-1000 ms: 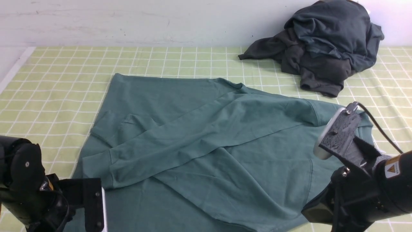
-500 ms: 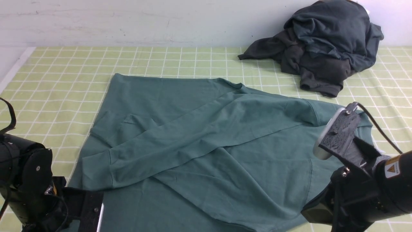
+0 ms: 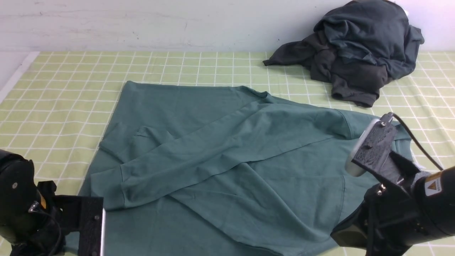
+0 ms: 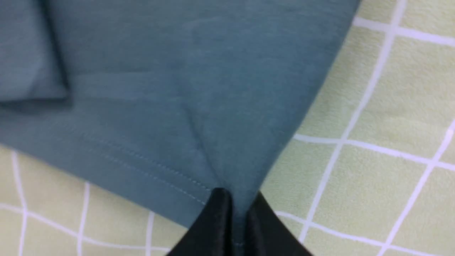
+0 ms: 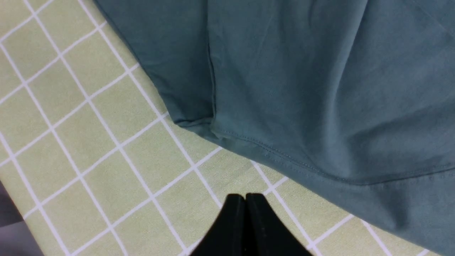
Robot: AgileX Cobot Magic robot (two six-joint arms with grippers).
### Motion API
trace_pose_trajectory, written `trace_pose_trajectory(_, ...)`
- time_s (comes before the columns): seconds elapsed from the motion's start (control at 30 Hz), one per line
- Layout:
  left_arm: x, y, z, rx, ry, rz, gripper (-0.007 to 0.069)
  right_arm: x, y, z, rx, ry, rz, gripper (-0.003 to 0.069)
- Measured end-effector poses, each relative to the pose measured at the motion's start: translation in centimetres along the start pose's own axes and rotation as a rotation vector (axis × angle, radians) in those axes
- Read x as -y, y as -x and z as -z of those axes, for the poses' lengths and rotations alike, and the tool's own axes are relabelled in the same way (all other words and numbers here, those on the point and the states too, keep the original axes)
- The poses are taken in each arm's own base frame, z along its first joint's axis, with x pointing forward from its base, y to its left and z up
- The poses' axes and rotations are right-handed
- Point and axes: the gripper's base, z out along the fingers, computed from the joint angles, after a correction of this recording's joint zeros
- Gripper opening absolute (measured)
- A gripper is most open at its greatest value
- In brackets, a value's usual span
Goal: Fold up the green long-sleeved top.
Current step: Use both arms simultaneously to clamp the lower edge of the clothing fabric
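From the front, the green top (image 3: 220, 149) lies spread over the middle of the checked tablecloth (image 3: 71, 89). Its sleeves (image 3: 199, 156) are laid across the body, probably so the body can be doubled over next. A heap of dark clothes (image 3: 359, 49) sits at the far right corner, well apart. The left arm (image 3: 21, 209) waits at the near left corner and the right arm (image 3: 408, 209) at the near right, one at each end of the top's hem; their fingertips are hidden here.

At the left wrist, the left gripper (image 4: 236, 204) is pinched tight on the hem corner of the top (image 4: 160, 89). The cloth puckers toward it, which looks like a hold for lifting.

At the right wrist, the right gripper (image 5: 245, 202) has its jaws pressed together on nothing. It hangs over bare tablecloth (image 5: 89, 142), just beside the hem (image 5: 277, 153) without touching it.
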Motion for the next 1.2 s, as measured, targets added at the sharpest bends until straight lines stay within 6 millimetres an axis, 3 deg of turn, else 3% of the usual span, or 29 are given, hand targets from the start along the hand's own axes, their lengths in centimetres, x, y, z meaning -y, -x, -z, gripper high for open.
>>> trace_pose_trajectory(0.07,0.0,0.1,0.3,0.016,0.012,0.077,0.0016,-0.2,0.0,0.5,0.02,-0.004,0.023,-0.0014)
trace_pose_trajectory(0.23,-0.2,0.5,1.1,0.091,0.034,0.462,0.0013,-1.0,0.7,3.7,0.218,-0.07,0.151,-0.0014)
trace_pose_trajectory(0.43,-0.3,0.6,1.2,0.101,0.024,0.688,0.001,-0.2,1.5,3.9,0.274,-0.195,0.384,0.0008)
trace_pose_trajectory(0.57,-0.2,0.8,1.2,0.124,-0.001,0.793,0.001,1.3,1.9,1.7,0.177,-0.264,0.55,0.0124)
trace_pose_trajectory(0.63,-0.1,1.1,1.2,0.147,-0.026,0.839,0.001,2.9,1.6,-1.4,0.013,-0.268,0.661,0.022)
trace_pose_trajectory(0.77,-0.1,1.4,1.3,0.18,-0.044,0.869,0.001,5.4,0.1,-6.5,-0.277,-0.224,0.854,0.03)
trace_pose_trajectory(0.93,-0.1,1.6,1.3,0.202,-0.051,0.89,0.001,7.1,-2.1,-10.1,-0.525,-0.157,0.927,0.0306)
trace_pose_trajectory(1.2,0.0,1.6,1.4,0.201,-0.061,0.895,0.001,7.8,-2.1,-11.0,-0.54,-0.179,0.926,0.026)
